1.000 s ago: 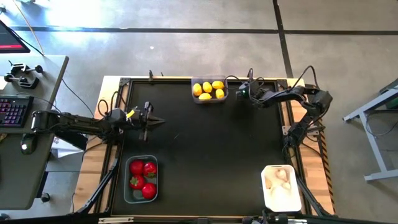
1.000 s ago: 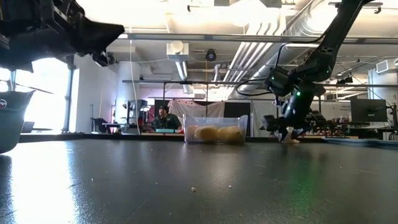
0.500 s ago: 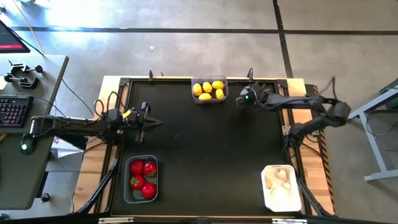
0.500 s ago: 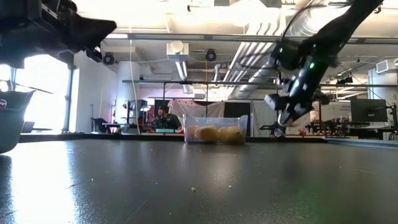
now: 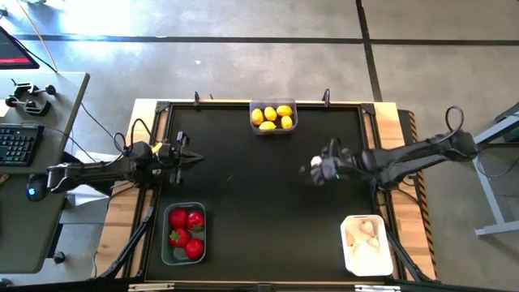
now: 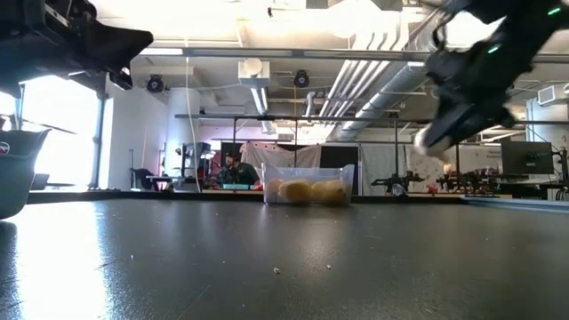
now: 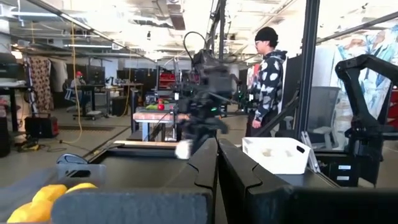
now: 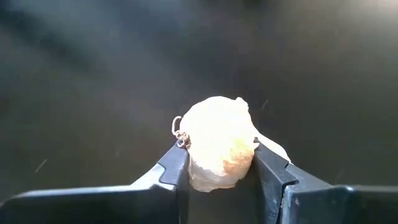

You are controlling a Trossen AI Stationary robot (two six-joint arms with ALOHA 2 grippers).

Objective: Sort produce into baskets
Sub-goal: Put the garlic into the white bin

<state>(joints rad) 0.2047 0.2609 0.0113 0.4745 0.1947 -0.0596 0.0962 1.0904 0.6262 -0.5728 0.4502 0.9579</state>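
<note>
My right gripper (image 5: 316,170) is shut on a whitish garlic-like bulb (image 8: 219,143), held above the black table right of its middle; it also shows in the low view (image 6: 433,138). My left gripper (image 5: 197,158) is shut and empty above the table's left side. The translucent basket with yellow lemons (image 5: 273,116) stands at the far edge. The grey-green basket with red fruits (image 5: 185,233) stands at the near left. The white basket with garlic bulbs (image 5: 366,243) stands at the near right. My right gripper pinches the garlic bulb's two sides (image 8: 193,163) between its two fingers. The fingers point down at the table. The bulb is lifted clear of the table and juts out past the fingertips.
A desk with a keyboard (image 5: 18,144) stands left of the table. A person (image 7: 269,74) stands in the room beyond the table. The black tabletop (image 5: 259,203) lies between the three baskets.
My right gripper has risen from the table's far right corner with the garlic bulb and swung toward the near edge, to right of the table's middle. My left gripper has drawn back a little toward the table's left edge.
</note>
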